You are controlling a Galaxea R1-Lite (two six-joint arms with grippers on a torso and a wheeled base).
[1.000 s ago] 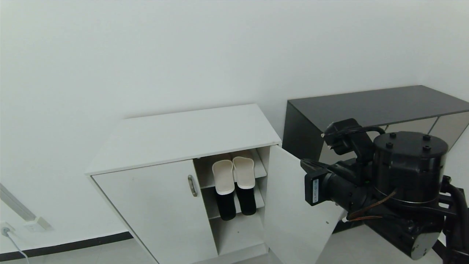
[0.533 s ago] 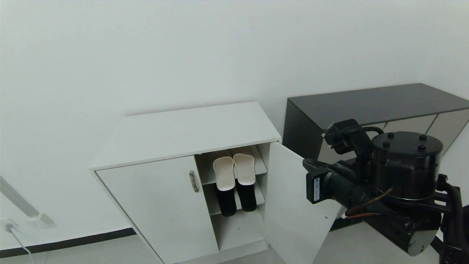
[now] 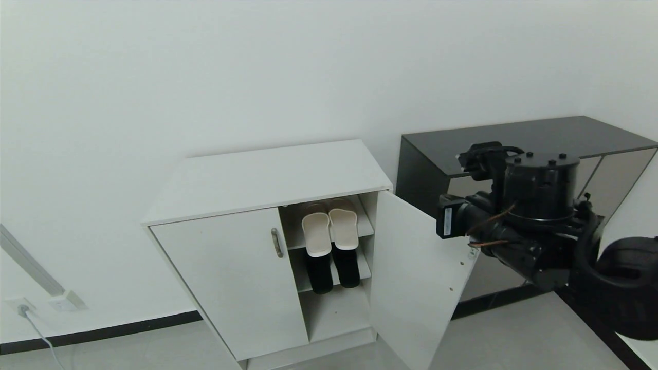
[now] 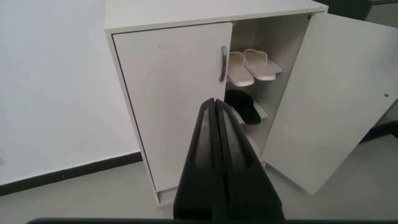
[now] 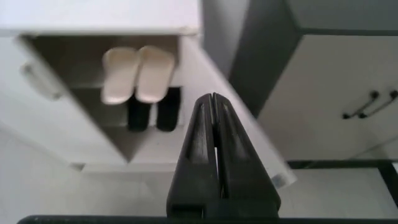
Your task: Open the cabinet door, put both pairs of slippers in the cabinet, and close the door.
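The white two-door cabinet [image 3: 267,180] is standing against the wall with its left door [image 3: 231,277] shut and its right-hand white door panel [image 3: 416,267] swinging well out toward the robot. The pair of white slippers [image 3: 329,234] is resting on the upper shelf, heels hanging out over the shelf edge. The pair of black slippers [image 3: 331,272] is resting on the shelf directly below. Judged from this, both pairs are stowed and only the closing is outstanding.

The open panel is standing upright, long axis vertical, hinged on the cabinet's right wall, with its free edge pointing away from the cabinet. The right arm is sitting on the outer-face side of that panel, near its upper free corner, between it and the dark grey sideboard [image 3: 514,139]. The right gripper [image 5: 214,102] is showing its black fingers pressed together with nothing between them. Contact with the panel cannot be confirmed.

The left gripper [image 4: 216,106], fingers likewise together and holding nothing, is facing the shut left door, well apart from it. The right arm is the nearer one. A push leftward on the outer face appears to be what closing requires.
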